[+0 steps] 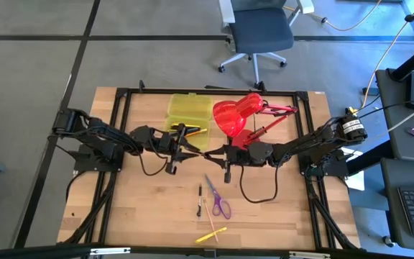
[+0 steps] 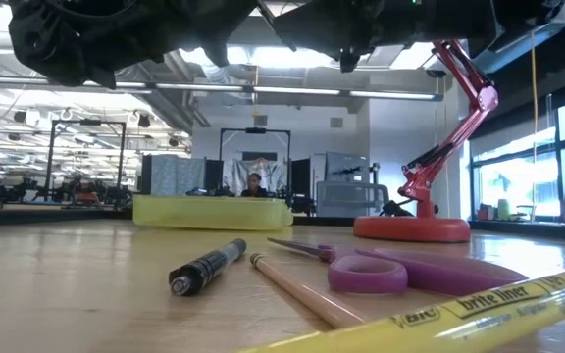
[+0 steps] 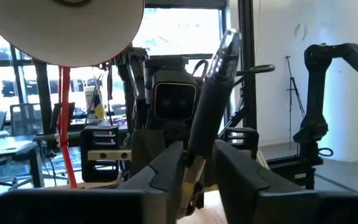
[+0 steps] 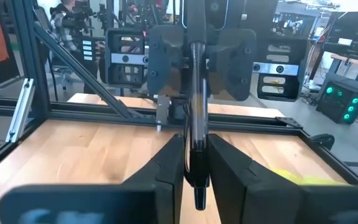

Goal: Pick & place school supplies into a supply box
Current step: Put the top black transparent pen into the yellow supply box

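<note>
From above you get both arms meeting mid-table, the left gripper (image 1: 192, 152) and the right gripper (image 1: 213, 153) nose to nose, with a thin dark pen (image 1: 202, 153) bridging them, though it's tiny from up here so I'm only fairly sure. The supply box (image 1: 189, 112) sits open just behind the left gripper, beside the red desk lamp (image 1: 237, 115). Nearer the front edge lie the purple scissors (image 1: 219, 199), a black marker (image 1: 199, 192), a pencil (image 1: 205, 208) and a yellow highlighter (image 1: 211, 234).

The low view gives you what the top can't: those four lying flat on the wood, well apart from the box, arms overhead only.

Your left wrist view shows its fingers (image 3: 160, 171) narrowed on the pen, which stands tilted between them.

The right wrist view is the clearest: fingers (image 4: 169, 165) nearly closed, pinching the dark pen by its lower end, the other gripper clamped on it farther up.
</note>
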Controlling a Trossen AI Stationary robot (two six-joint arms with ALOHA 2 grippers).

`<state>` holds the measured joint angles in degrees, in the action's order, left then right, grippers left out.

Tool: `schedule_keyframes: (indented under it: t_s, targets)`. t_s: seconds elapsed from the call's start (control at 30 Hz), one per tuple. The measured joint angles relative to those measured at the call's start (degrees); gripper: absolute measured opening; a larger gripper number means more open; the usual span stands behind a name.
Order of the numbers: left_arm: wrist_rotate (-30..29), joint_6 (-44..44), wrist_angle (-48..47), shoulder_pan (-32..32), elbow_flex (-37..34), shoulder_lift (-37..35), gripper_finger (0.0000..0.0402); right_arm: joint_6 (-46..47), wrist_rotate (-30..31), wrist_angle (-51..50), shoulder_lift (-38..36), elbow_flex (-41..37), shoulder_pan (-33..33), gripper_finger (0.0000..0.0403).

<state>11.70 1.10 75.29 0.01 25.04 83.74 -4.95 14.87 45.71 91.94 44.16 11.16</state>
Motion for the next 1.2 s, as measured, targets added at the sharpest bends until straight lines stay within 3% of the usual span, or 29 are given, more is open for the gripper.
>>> schedule_keyframes:
  t_s: [0.2,0.33,0.5,0.67,0.77,0.87,1.07,1.2]
  targets:
    - [-0.2,3.5,-0.2,0.0,0.0,0.0,0.0018,0.0,-0.1,-1.0,0.0,0.0,0.0,0.0067]
    - [-0.2,3.1,-0.6,0.4,0.0,0.1,0.0018,0.3,-1.7,-3.1,-0.2,0.1,0.0,0.0078]
    - [-0.1,2.4,0.0,1.4,0.0,0.0,0.0021,1.8,-1.4,-7.7,0.0,-0.1,0.0,0.0139]
    - [-2.2,2.6,-4.0,3.8,0.0,-1.8,0.002,2.1,3.7,-17.2,-1.7,-0.1,0.0,0.0199]
    - [-5.3,2.5,-13.4,6.4,0.2,-4.8,0.0019,7.6,3.8,-22.9,-3.4,-0.1,0.0,0.0218]
    - [-7.8,1.5,-28.8,9.0,2.8,-8.4,0.0019,13.8,2.3,-28.5,-5.0,-0.1,0.0,0.0226]
    - [-12.3,1.4,-67.0,12.9,15.3,-11.3,0.0018,17.0,-6.6,-34.3,-5.8,0.0,1.0,0.0224]
    - [-15.0,1.8,-86.9,14.8,24.2,-9.6,0.0018,21.5,-7.6,-35.1,-5.8,0.0,2.0,0.0215]
